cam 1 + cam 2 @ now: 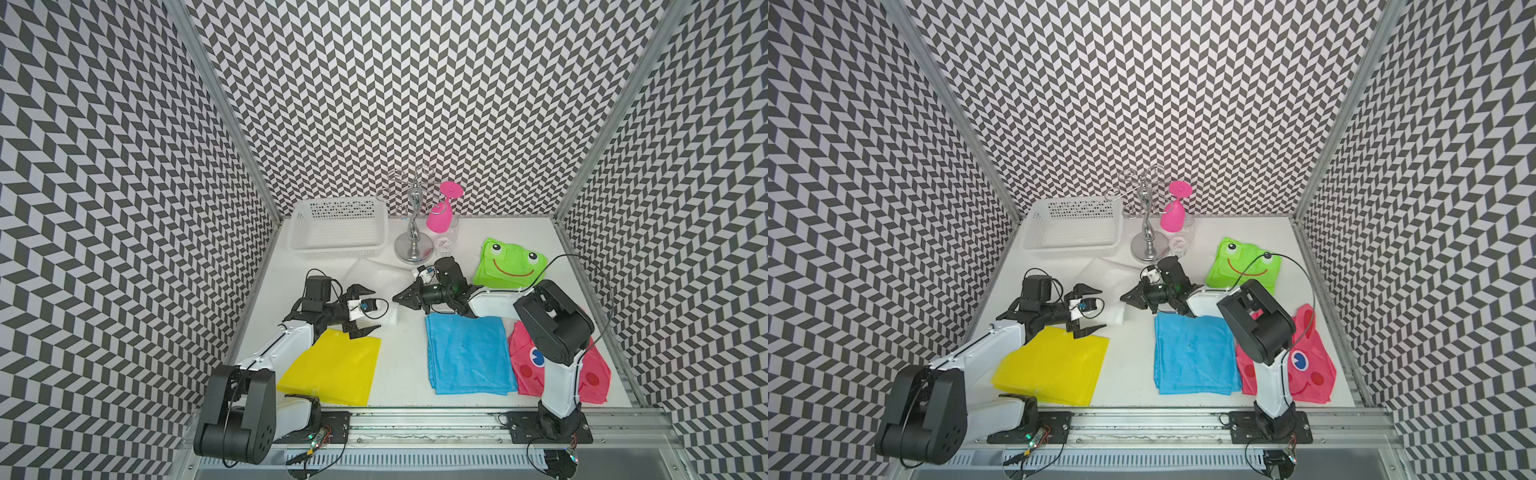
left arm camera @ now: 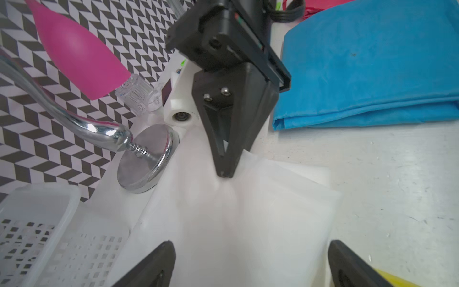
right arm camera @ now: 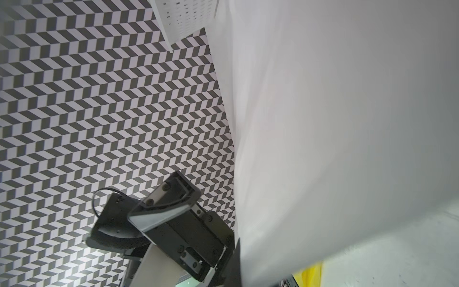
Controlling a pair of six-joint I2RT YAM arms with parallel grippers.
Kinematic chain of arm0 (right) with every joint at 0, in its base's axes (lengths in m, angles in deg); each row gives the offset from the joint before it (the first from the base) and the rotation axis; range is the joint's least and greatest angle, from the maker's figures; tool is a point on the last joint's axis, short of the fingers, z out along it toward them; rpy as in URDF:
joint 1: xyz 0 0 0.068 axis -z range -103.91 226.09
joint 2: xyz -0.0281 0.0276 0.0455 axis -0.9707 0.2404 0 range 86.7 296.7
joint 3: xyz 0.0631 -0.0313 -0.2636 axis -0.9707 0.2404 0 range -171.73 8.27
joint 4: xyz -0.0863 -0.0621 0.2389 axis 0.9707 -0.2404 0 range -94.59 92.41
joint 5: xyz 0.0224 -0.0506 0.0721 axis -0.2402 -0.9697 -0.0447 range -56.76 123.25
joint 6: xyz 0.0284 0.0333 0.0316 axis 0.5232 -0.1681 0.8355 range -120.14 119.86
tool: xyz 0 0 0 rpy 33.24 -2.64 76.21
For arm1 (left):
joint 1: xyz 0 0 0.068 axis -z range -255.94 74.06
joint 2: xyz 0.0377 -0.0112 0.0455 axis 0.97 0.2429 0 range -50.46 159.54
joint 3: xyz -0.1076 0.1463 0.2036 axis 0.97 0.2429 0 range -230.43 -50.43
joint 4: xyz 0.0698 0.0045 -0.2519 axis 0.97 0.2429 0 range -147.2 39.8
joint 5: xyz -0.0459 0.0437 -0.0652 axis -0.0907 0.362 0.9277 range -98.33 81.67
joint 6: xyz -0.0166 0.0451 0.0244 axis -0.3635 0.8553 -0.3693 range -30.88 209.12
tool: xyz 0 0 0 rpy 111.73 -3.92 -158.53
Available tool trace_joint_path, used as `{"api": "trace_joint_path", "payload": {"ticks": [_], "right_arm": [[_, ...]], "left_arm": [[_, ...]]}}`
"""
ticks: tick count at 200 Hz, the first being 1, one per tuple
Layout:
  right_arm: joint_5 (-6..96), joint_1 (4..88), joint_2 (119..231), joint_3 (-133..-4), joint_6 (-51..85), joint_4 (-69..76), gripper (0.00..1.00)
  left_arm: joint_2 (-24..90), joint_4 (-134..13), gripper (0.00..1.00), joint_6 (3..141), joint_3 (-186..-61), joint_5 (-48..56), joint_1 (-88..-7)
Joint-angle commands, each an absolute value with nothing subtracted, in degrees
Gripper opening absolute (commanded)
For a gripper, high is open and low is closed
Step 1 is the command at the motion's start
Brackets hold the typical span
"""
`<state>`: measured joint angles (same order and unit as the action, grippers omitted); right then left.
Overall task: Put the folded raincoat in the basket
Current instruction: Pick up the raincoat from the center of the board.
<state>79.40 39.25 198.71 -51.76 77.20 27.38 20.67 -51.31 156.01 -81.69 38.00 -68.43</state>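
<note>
Chevron walls, white table [image 1: 399, 374]. Both top views: we log basket [image 1: 338, 249] [image 1: 1071, 249] in far left corner. White raincoat [image 1: 374, 270] lies on table just in front of it, between both arms.

Left wrist view: right pincer [image 2: 224, 171] clamped on white raincoat [image 2: 248, 218], fabric tented at tips. Left pincer [image 2: 248, 270] spread wide, facing it.

Right wrist view: we see white raincoat [image 3: 347, 124] as pale sheet filling right half of frame, basket [image 3: 188, 20] corner beyond.
</note>
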Motion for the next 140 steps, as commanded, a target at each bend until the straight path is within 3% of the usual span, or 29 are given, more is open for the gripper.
{"api": "trace_joint_path", "payload": {"ticks": [1, 40, 60, 70, 116, 140], "right_arm": [[80.09, 39.59, 199.06, -51.91, 82.32, 34.49, 0.0], [80.09, 39.7, 199.12, -51.13, 86.03, 37.78, 0.0], [80.18, 39.7, 198.65, -50.2, 87.02, 39.1, 0.0], [80.34, 39.72, 198.37, -49.8, 87.2, 39.38, 0.0], [80.53, 39.7, 197.28, -48.08, 87.88, 40.46, 0.0], [80.92, 40.14, 197.27, -47.57, 88.25, 41.57, 0.0]], "left_arm": [[19.66, -55.12, 1.0, 159.69, -80.38, 39.2, -68.14], [18.51, -54.31, 0.99, 161.3, -78.94, 37.11, -67.09], [19.09, -61.0, 0.99, 159.12, -77.21, 32.06, -66.54], [19.38, -65.04, 0.94, 156.29, -76.41, 29.99, -66.58], [22.25, -61.39, 0.53, 155.34, -81.51, 30.18, -68.28], [22.07, -59.39, 0.24, 156.81, -82.19, 30.96, -68.94]]}}
